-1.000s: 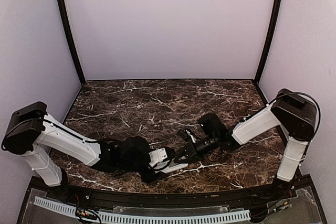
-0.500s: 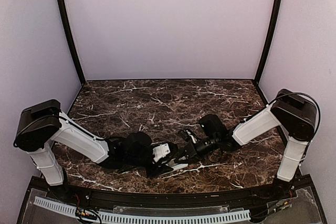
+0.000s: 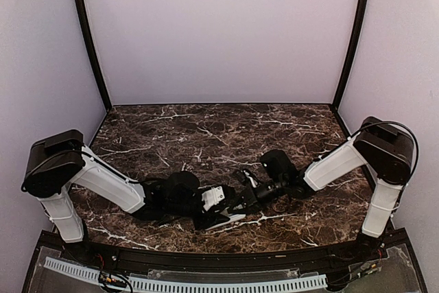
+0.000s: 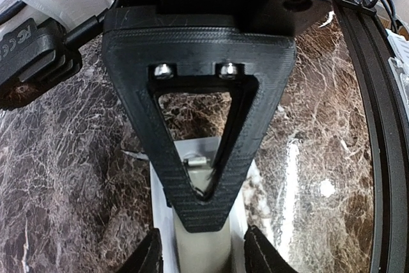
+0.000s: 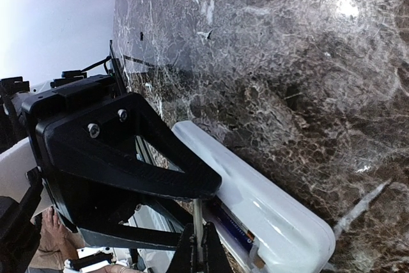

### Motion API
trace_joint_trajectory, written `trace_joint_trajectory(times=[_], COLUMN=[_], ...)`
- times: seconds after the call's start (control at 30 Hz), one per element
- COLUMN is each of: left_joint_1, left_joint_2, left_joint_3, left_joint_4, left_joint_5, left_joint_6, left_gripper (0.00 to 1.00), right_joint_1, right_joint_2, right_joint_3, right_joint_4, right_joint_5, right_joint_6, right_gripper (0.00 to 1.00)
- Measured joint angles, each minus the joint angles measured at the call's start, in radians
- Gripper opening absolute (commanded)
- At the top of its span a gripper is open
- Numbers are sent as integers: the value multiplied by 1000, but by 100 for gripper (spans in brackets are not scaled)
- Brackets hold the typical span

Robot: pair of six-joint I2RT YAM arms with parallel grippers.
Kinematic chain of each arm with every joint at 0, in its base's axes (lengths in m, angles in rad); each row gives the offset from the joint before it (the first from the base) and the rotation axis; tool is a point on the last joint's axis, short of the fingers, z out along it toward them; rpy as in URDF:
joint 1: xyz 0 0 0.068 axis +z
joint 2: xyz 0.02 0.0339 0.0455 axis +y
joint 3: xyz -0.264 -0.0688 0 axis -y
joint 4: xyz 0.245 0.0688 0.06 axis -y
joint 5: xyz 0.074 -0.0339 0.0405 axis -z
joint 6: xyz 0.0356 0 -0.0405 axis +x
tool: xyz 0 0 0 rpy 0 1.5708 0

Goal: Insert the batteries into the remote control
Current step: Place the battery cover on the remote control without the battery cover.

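Note:
The white remote control (image 4: 203,242) lies on its front near the table's front edge, battery bay up, and shows in the top view as a white sliver (image 3: 225,220). My left gripper (image 4: 201,257) straddles its end, with both fingers (image 4: 148,255) against its long sides. One battery (image 5: 238,233), dark blue with an orange end, lies in the bay of the remote (image 5: 275,212). My right gripper (image 5: 199,250) is shut on a thin grey flat piece (image 5: 199,218), held edge-on just above the bay. In the top view it (image 3: 241,195) meets the left gripper (image 3: 218,212).
The dark marble table (image 3: 206,135) stretches back to a lilac wall. A black rail (image 4: 377,126) runs along the table's front edge, close in front of the remote. The two grippers crowd together over the remote.
My left arm has slid right toward the right gripper and its jaws have narrowed onto the remote's sides. The right arm has held still.

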Motion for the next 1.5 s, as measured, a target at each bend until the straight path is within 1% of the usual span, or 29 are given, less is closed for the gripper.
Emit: trace_joint_trajectory(times=[0.13,0.63,0.73,1.0,1.13,1.5], left_joint_1=[0,0,0,0,-3,-20], left_joint_2=[2,5,5,5,5,5], left_joint_3=[0,3,4,7,23,72], left_joint_4=[0,0,0,-3,-37,-129], left_joint_5=[2,7,7,7,5,-17], left_joint_6=[5,12,13,7,14,60], left_gripper=[34,29,24,21,14,11], right_joint_1=[1,3,3,3,3,19], right_joint_2=[0,0,0,0,0,-1], right_joint_3=[0,0,0,0,0,28], right_joint_4=[1,2,3,3,-2,-82], right_joint_5=[2,2,3,3,3,38], right_joint_6=[0,5,5,5,3,-31], right_gripper=[0,0,0,0,6,14])
